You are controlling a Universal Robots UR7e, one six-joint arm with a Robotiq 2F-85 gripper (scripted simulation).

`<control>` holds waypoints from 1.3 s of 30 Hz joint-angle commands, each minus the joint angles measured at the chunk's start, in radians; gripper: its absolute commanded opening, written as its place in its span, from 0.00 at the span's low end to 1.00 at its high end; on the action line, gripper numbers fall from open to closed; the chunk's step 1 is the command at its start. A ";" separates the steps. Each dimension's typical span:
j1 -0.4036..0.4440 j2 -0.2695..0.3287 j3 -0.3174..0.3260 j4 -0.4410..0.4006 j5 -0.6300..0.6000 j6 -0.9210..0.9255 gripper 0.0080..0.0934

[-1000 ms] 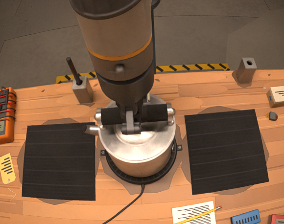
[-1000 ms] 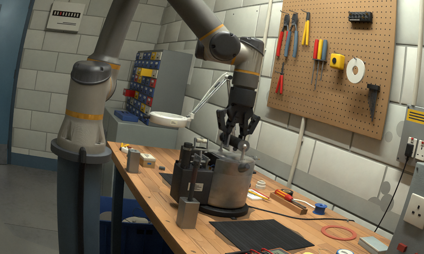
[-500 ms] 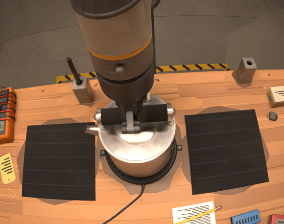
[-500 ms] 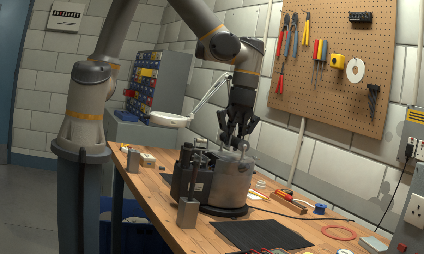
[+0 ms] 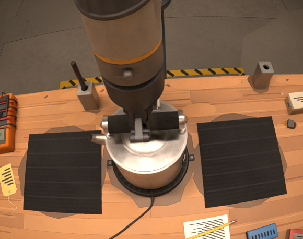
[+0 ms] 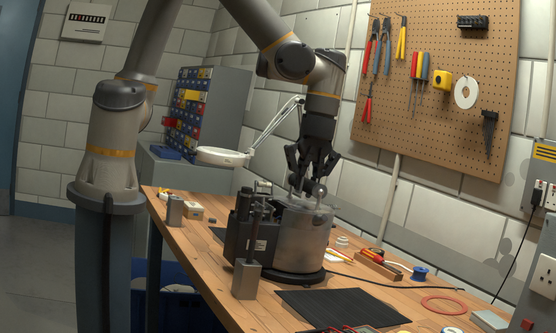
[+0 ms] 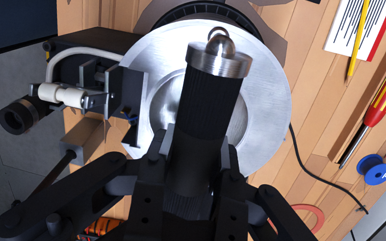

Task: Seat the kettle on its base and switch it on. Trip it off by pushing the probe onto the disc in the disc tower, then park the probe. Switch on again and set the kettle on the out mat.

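Observation:
The steel kettle point(image 5: 149, 156) sits on its round black base point(image 5: 149, 189) at the middle of the bench, spout pointing left. Its black ribbed handle bar point(image 7: 206, 101) runs across the lid on two metal posts. The dark disc tower point(image 6: 247, 232) stands against the kettle's far side, with a white roller and lever on top point(image 7: 65, 95). The dark probe rod point(image 5: 79, 77) stands in a grey block holder behind the left mat. A second grey holder point(image 5: 262, 73) stands empty at the far right. My gripper point(image 5: 139, 127) is straight above the kettle, closed around the middle of the handle bar.
Two black ribbed mats lie on either side of the base, one left point(image 5: 62, 171) and one right point(image 5: 240, 159). A power cord point(image 5: 138, 219) runs from the base toward the front edge. An orange meter point(image 5: 2, 122), a paper sheet with pencil point(image 5: 209, 227) and small boxes line the bench edges.

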 commanded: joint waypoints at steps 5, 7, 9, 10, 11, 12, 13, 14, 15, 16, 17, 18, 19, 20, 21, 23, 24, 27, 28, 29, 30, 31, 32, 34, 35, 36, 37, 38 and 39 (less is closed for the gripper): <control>0.000 -0.003 -0.002 0.006 0.000 0.000 0.00; 0.000 -0.006 -0.004 0.011 0.000 0.000 0.00; 0.000 -0.011 -0.007 0.017 0.000 0.000 0.00; 0.000 -0.013 -0.008 0.020 0.000 0.000 0.00; 0.000 -0.016 -0.010 0.024 0.000 0.000 0.00; 0.000 -0.018 -0.012 0.028 0.000 0.000 0.00; 0.000 -0.021 -0.014 0.032 0.000 0.000 0.00; 0.000 -0.024 -0.016 0.037 0.000 0.000 0.00; 0.000 -0.028 -0.018 0.041 0.000 0.000 0.00; 0.000 -0.031 -0.020 0.047 0.000 0.000 0.00; 0.000 -0.034 -0.023 0.052 0.000 0.000 0.00; 0.000 -0.038 -0.025 0.058 0.000 0.000 0.00; 0.000 -0.042 -0.028 0.064 0.000 0.000 0.00; 0.000 -0.046 -0.031 0.070 0.000 0.000 0.00; 0.000 -0.050 -0.034 0.077 0.000 0.000 0.00; 0.000 -0.058 -0.040 0.091 0.000 0.000 0.00; 0.000 -0.062 -0.043 0.098 0.000 0.000 0.00; 0.000 -0.074 -0.054 0.121 0.000 0.000 0.00; 0.000 -0.079 -0.057 0.129 0.000 0.000 0.00; 0.000 -0.083 -0.061 0.137 0.000 0.000 0.00; 0.000 -0.087 -0.065 0.145 0.000 0.000 0.00; 0.000 -0.091 -0.069 0.153 0.000 0.000 0.00; 0.000 -0.095 -0.073 0.161 0.000 0.000 0.00; 0.000 -0.103 -0.081 0.177 0.000 0.000 0.00; 0.000 -0.107 -0.085 0.185 0.000 0.000 0.00; 0.000 -0.111 -0.089 0.193 0.000 0.000 0.00; 0.000 -0.115 -0.093 0.201 0.000 0.000 0.00; 0.000 -0.119 -0.097 0.208 0.000 0.000 0.00; 0.000 -0.122 -0.101 0.216 0.000 0.000 0.00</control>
